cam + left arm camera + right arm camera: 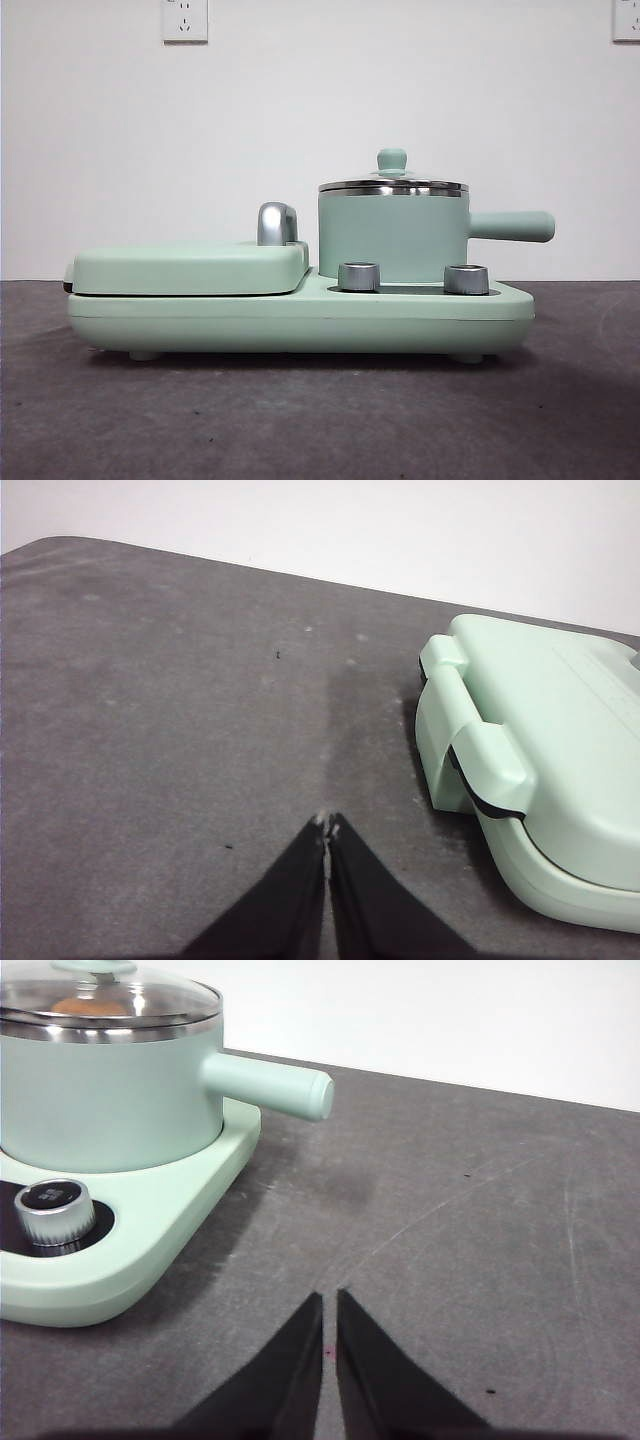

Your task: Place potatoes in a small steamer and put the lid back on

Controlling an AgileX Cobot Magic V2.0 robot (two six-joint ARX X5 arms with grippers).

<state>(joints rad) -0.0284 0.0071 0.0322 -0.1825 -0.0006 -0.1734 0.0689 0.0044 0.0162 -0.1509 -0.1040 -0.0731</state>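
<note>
The small mint-green steamer (392,238) stands on the right half of the green cooker base, its straight handle (512,226) pointing right. The glass lid (393,184) with its green knob sits on the pot's rim. Through the lid in the right wrist view, the orange-brown potato (85,1006) shows inside the steamer (105,1095). My left gripper (327,825) is shut and empty over the bare table beside the cooker's griddle end. My right gripper (330,1300) is shut and empty over the table, off the pot's handle side. Neither gripper shows in the front view.
The flat mint-green hinged griddle cover (190,267) with its chrome handle (276,224) lies closed on the left half of the cooker base (300,320). Two steel dials (359,277) (466,279) sit in front of the pot. Dark grey table all round, white wall behind.
</note>
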